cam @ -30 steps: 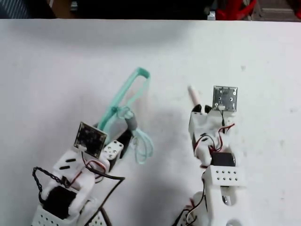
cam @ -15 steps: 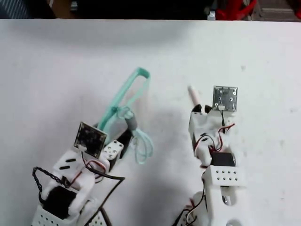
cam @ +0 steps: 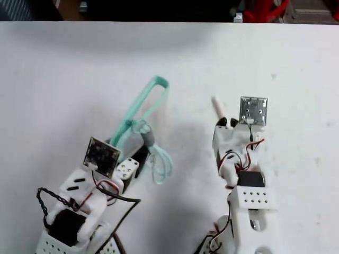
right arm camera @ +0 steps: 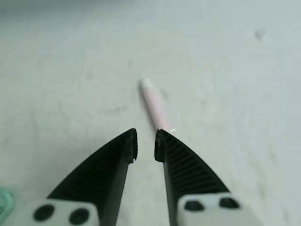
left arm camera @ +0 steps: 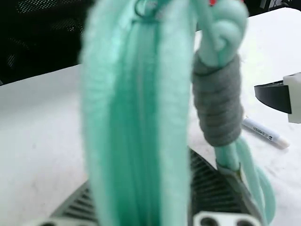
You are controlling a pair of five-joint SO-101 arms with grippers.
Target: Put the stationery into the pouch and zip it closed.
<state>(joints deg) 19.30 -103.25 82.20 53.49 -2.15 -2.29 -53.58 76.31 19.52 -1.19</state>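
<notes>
The mint green pouch (cam: 140, 108) stands on its edge on the white table, and my left gripper (cam: 133, 153) is shut on its near end. In the left wrist view the pouch (left arm camera: 136, 117) has its zipper line facing the camera. A cord with a grey wrap (left arm camera: 217, 108) hangs beside it. A pink and white pen (cam: 217, 106) lies flat on the table. My right gripper (cam: 226, 123) hovers over the pen's near end. Its black fingers stand slightly open (right arm camera: 146, 141), holding nothing. The pen (right arm camera: 154, 104) runs under one fingertip.
The cord's loops (cam: 160, 165) lie on the table beside the left arm. The table's far edge (cam: 169, 22) meets a dark background. Bare white surface stretches to the left, right and beyond the pouch.
</notes>
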